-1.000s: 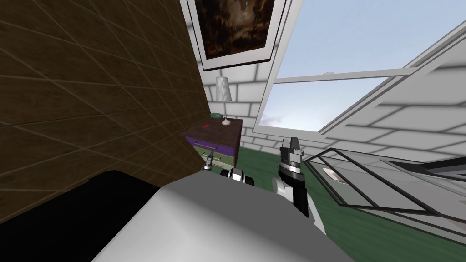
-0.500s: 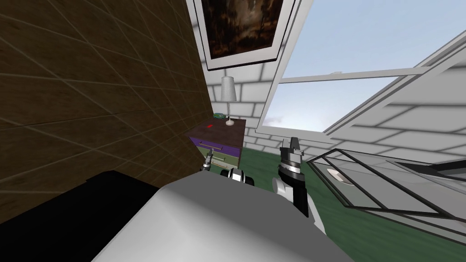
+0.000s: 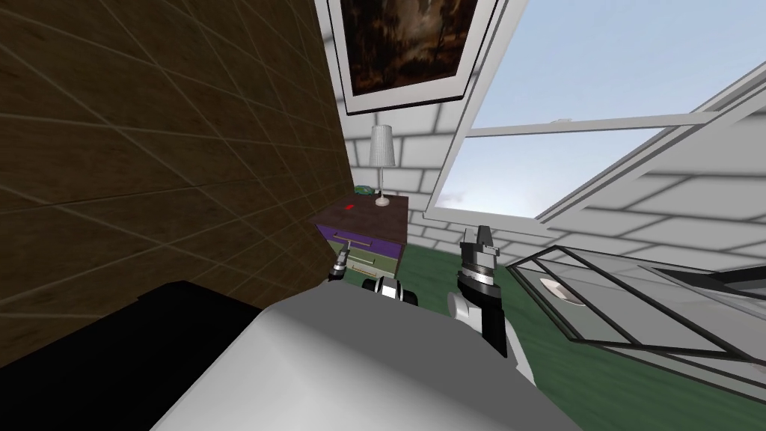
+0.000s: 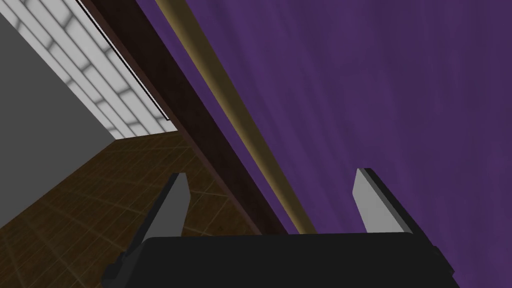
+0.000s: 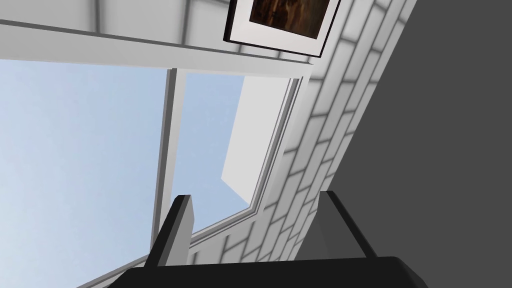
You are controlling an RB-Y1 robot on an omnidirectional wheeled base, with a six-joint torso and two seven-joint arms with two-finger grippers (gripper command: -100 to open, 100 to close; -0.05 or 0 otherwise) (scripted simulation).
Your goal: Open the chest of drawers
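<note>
The chest of drawers [image 3: 378,213] stands against the white brick wall, with a dark brown top, a purple top drawer [image 3: 368,242] and pale green drawers below. My left gripper [image 3: 342,260] is right in front of that purple drawer. In the left wrist view it [image 4: 270,173] is open, and the drawer's tan bar handle [image 4: 235,107] runs between the fingers without either touching it. The purple drawer front [image 4: 380,90] lies close behind the handle. My right gripper [image 3: 476,238] is raised off to the right, away from the chest, and is open and empty [image 5: 255,196].
A white lamp [image 3: 382,153], a small green thing [image 3: 363,189] and a small red item [image 3: 348,206] sit on the chest's top. A tall brown panelled wall [image 3: 187,150] runs close on my left. A glass table [image 3: 636,307] holding a white dish [image 3: 553,286] stands at the right on green floor [image 3: 434,262].
My head view has shifted, so the chest, lamp and picture frame now show farther right. Both arms keep their places in the picture, the left still at the purple drawer.
</note>
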